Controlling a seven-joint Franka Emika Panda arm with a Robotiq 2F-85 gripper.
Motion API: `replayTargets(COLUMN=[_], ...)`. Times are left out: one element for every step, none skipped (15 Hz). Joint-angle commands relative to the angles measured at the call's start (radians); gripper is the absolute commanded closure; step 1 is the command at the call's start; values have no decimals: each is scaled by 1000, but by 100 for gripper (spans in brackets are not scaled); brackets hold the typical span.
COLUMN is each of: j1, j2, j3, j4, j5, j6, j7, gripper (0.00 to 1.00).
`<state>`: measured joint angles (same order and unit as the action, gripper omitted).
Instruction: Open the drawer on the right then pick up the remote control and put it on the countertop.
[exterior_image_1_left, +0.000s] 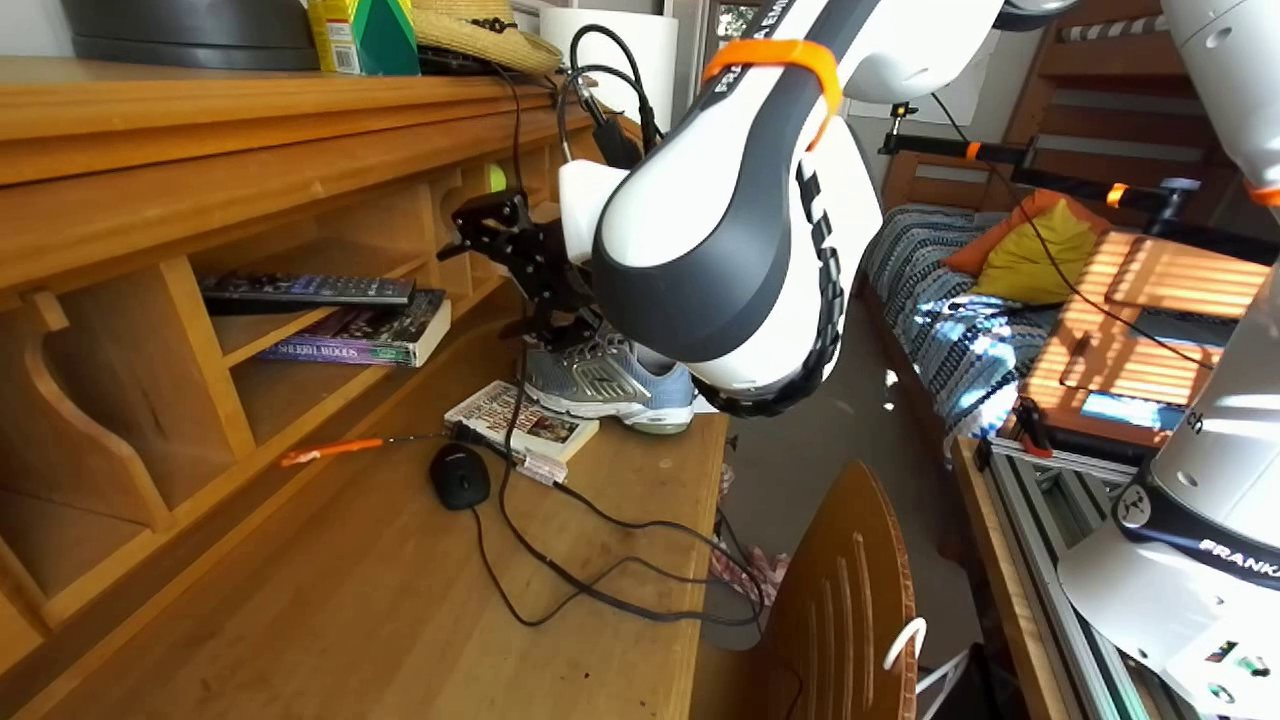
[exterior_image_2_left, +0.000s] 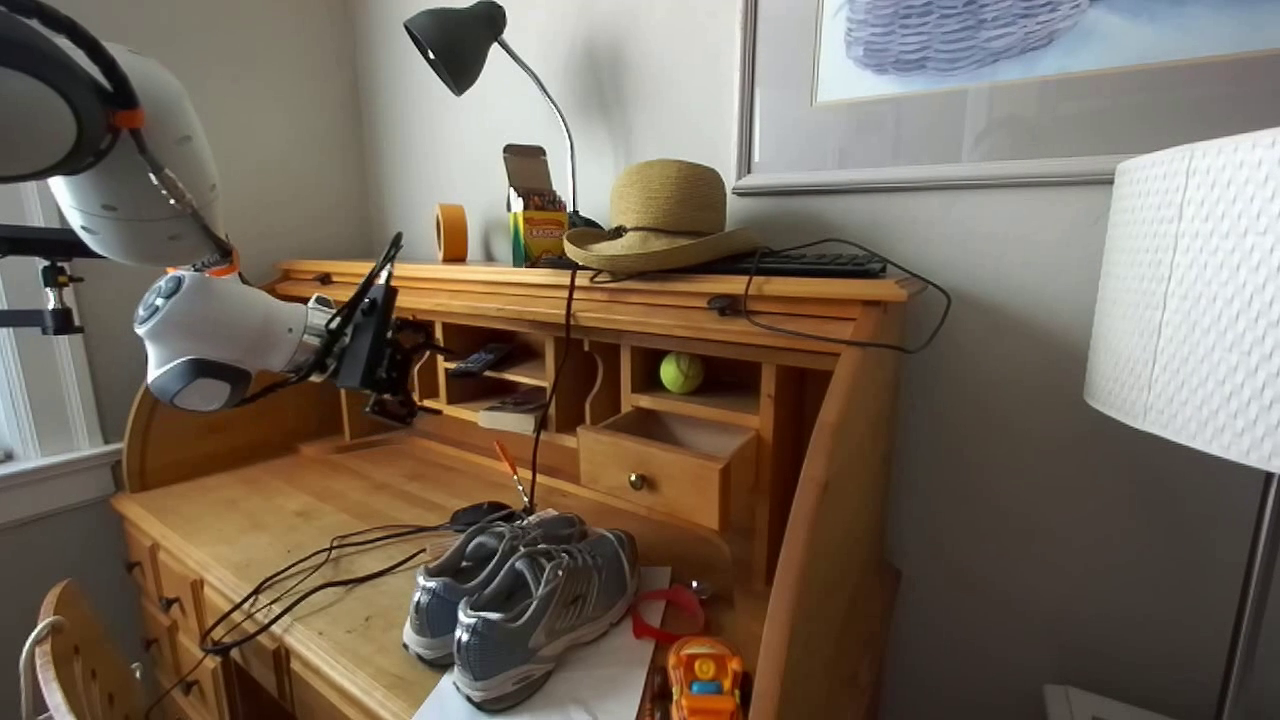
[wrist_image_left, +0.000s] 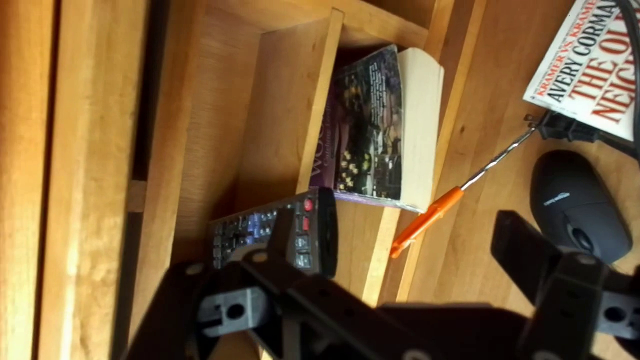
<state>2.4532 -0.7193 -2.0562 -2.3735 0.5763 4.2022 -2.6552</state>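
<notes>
One of the task's two stages appears complete. The small drawer (exterior_image_2_left: 680, 490), shown in an exterior view, stands pulled out, so the opening step is judged done. The second stage is judged outstanding: the remote control (wrist_image_left: 270, 230) lies on a thin shelf (wrist_image_left: 320, 100) inside a cubby (exterior_image_1_left: 285, 395), one end jutting past the shelf's front edge, above a thick paperback (wrist_image_left: 370, 135); it is not on the counter (exterior_image_1_left: 300, 600). The gripper (wrist_image_left: 395, 225) has its fingers (wrist_image_left: 522, 247) wide apart and holds nothing. In the wrist view one finger partly hides the remote control, yet in both exterior views the two look separate. Grasping, lifting out and setting down are thus left to do.

Items by count: one remote control, one pulled-out drawer, one gripper. Books number at least two, the paperback and a white-covered book (exterior_image_1_left: 525, 420) on the counter; whether another lies under the latter cannot be told. The counter also bears two grey shoes (exterior_image_2_left: 540, 610), one mouse (exterior_image_1_left: 460, 477), one orange-handled tool (wrist_image_left: 427, 220) and one toy car (exterior_image_2_left: 705, 680). One tennis ball (exterior_image_2_left: 682, 372) sits above the drawer. The upper ledge (exterior_image_2_left: 500, 282) carries one straw hat (exterior_image_2_left: 668, 205), one keyboard (exterior_image_2_left: 830, 263), one crayon box (exterior_image_2_left: 540, 235), one tape roll (exterior_image_2_left: 454, 232) and one black lamp (exterior_image_2_left: 458, 45). One white-shaded lamp (exterior_image_2_left: 1190, 300) stands apart.
</notes>
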Motion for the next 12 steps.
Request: replayTargets(j1=[0, 0, 0, 0, 0, 0, 0, 0, 0, 0, 0, 0], j2=[-69, -77, -83, -91, -90, -46, -46, -48, -48, -49, -44, -39], j3=[16, 19, 24, 29, 29, 1, -1, -5, -6, -9, -14, -17], j4=[77, 93, 107, 121, 128, 103, 107, 109, 111, 112, 110, 109], j5=[11, 13, 13, 12, 12, -6, -7, -11, -16, -26, -37, -50], j6=[29, 24, 19, 14, 5, -21, -28, -32, -39, -50, -61, -73], j7=[-120, -139, -153, -169, -174, -118, -118, -118, -118, -117, -114, -109], gripper=[0, 0, 0, 0, 0, 0, 0, 0, 0, 0, 0, 1])
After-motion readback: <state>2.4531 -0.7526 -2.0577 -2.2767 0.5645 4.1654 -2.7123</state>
